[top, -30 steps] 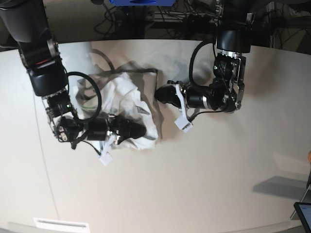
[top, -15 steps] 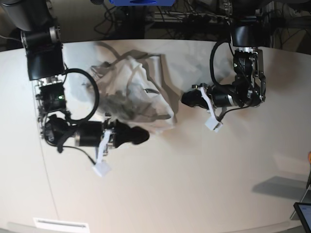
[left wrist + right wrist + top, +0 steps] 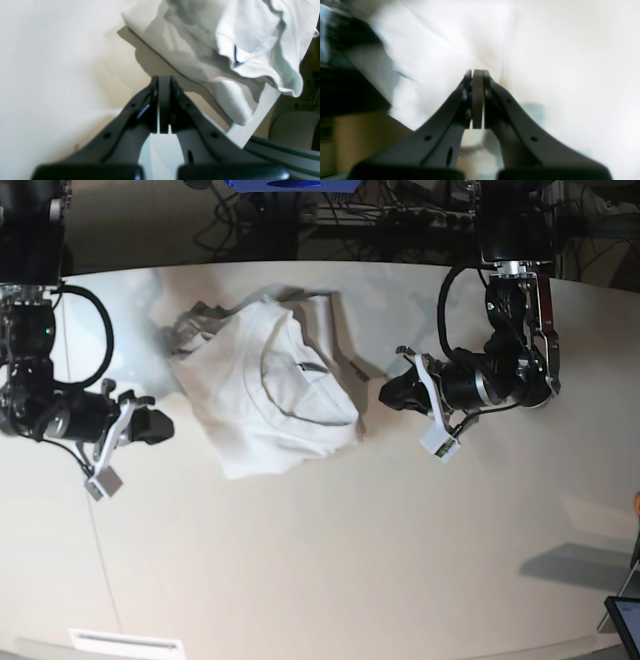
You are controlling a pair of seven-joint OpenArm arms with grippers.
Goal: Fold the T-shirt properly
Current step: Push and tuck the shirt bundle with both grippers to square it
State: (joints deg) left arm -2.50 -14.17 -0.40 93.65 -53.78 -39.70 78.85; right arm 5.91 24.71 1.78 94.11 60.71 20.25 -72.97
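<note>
The white T-shirt lies crumpled in a loose heap on the table, left of centre, with its collar area showing near the middle. My left gripper hovers just to the right of the cloth, shut and empty. In the left wrist view its closed fingertips are over bare tabletop, with the T-shirt ahead and to the right. My right gripper is to the left of the heap, apart from it. The right wrist view shows that gripper shut on nothing, and the white scene beyond is blurred.
The off-white table curves along its far edge, with cables and dark equipment behind it. A tablet corner pokes in at the lower right. A white label lies at the near left edge.
My right gripper has pulled back to the left, out of the cloth. The T-shirt has dropped and spread out. My left gripper has drifted right, away from the cloth.
</note>
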